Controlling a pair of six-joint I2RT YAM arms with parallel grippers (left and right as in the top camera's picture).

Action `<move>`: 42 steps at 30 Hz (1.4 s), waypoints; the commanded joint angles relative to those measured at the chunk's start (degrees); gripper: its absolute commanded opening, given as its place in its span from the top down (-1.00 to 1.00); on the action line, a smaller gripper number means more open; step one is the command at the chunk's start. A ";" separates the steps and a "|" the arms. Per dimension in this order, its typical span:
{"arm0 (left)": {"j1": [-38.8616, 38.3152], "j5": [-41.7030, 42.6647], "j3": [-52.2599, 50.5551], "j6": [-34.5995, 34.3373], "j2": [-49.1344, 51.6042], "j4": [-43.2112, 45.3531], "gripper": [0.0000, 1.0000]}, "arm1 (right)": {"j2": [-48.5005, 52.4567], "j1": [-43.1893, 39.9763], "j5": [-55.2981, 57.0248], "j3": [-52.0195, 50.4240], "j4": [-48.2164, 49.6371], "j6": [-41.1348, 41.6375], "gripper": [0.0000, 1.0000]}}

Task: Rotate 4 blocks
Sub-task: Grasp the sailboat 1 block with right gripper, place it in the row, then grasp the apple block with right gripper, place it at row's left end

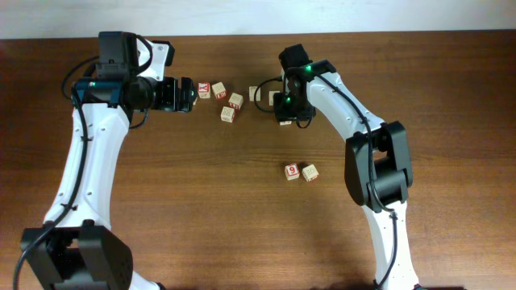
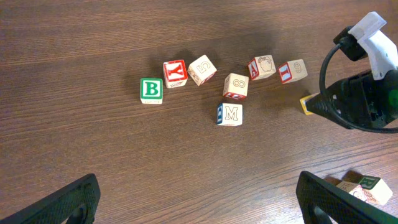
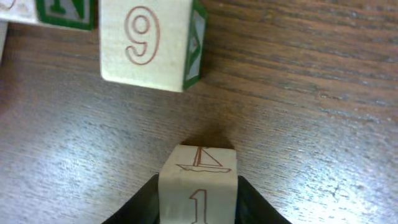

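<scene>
The right fingers (image 3: 143, 208) are narrow and clamp the boat block (image 3: 199, 180) from both sides. Its sailboat face looks ahead and a 1 shows on the face toward the wrist. I cannot tell whether it rests on the surface (image 1: 201, 209). Straight ahead of these fingers, apart from the held block, lies the 9 block (image 3: 149, 43), pale with a green-trimmed side. The N block (image 3: 62, 11) sits beyond it to the left, cut off by the edge of the view. The left fingers (image 2: 68, 202) stand wide with nothing between them, only bare wood. Ahead of them the M block (image 2: 230, 114) is the closest, with the 8 block (image 2: 236, 86) just beyond it. Farther ahead, toward the left-hand finger, the B block (image 2: 151, 90) and Y block (image 2: 175, 73) sit just beside each other, and the 5 block (image 2: 202, 69) is next to the Y. Toward the right-hand finger and farther ahead are the apple block (image 2: 262, 66) and I block (image 2: 292, 71), near each other. The red 9 block (image 1: 292, 171) lies well apart from both pairs of fingers, on the near side of the right ones, with a pale block (image 1: 310, 172) touching its right side.
</scene>
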 commanded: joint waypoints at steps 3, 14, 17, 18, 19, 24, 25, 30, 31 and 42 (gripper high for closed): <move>0.09 0.02 0.94 -0.33 0.24 0.09 -0.98 | -0.59 -0.13 0.22 1.68 -1.66 -1.40 0.46; 0.09 0.02 0.94 -0.33 0.24 0.09 -0.98 | -2.54 6.93 -8.94 3.63 -29.14 0.92 0.53; 0.09 0.00 0.94 -0.33 0.24 0.09 -0.98 | -2.54 8.04 -8.92 -1.11 -27.85 1.81 0.54; 0.09 0.02 0.94 -0.33 0.24 0.09 -0.98 | -2.54 8.33 -8.74 -1.11 -27.80 1.81 0.54; 0.09 0.00 0.94 -0.33 0.24 0.09 -0.98 | -2.54 8.37 -8.74 -1.11 -27.91 1.81 0.54; 0.09 0.02 0.94 -0.33 0.24 0.09 -0.98 | -2.54 8.39 -8.52 -1.11 -28.02 1.79 0.41; 0.09 0.02 0.94 -0.33 0.24 0.09 -0.98 | -2.54 8.44 -8.52 -1.11 -28.04 1.79 0.31; 0.09 0.02 0.94 -0.33 0.24 0.09 -0.98 | -2.54 8.76 -8.52 -1.11 -28.76 1.77 0.16; 0.09 0.00 0.94 -0.33 0.24 0.09 -0.99 | -2.54 8.74 -8.52 -1.11 -28.85 1.77 0.15; -0.02 0.02 0.94 -0.33 0.24 0.09 -0.99 | 1.42 4.07 8.48 19.47 -7.13 -2.49 0.03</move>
